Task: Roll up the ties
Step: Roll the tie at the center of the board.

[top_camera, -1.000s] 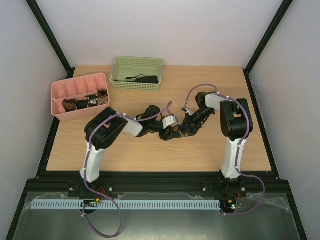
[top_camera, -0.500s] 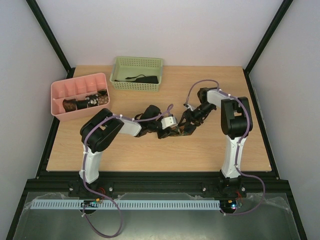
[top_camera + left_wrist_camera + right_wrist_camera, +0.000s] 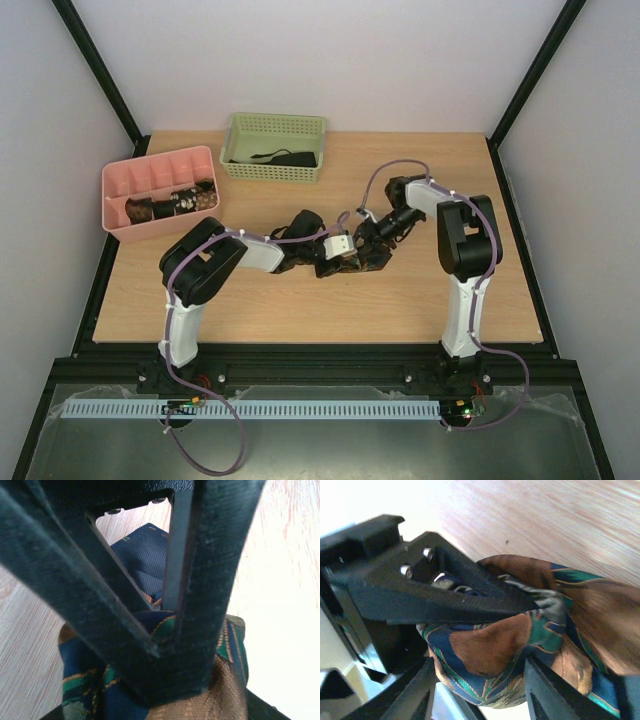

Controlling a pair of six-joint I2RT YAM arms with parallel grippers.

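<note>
You are mid-roll with the tie [image 3: 485,650] bunched on the worktop [image 3: 300,310] between both arms, your left end effector [image 3: 167,645] pinched on its fabric, the right end effector [image 3: 370,250] against it with grip unclear, so the next turn calls for a tight, controlled wind.

Tie [image 3: 364,266] mostly hidden by left gripper [image 3: 348,264], right gripper [image 3: 372,254], basket item [image 3: 285,158] indistinct
</note>
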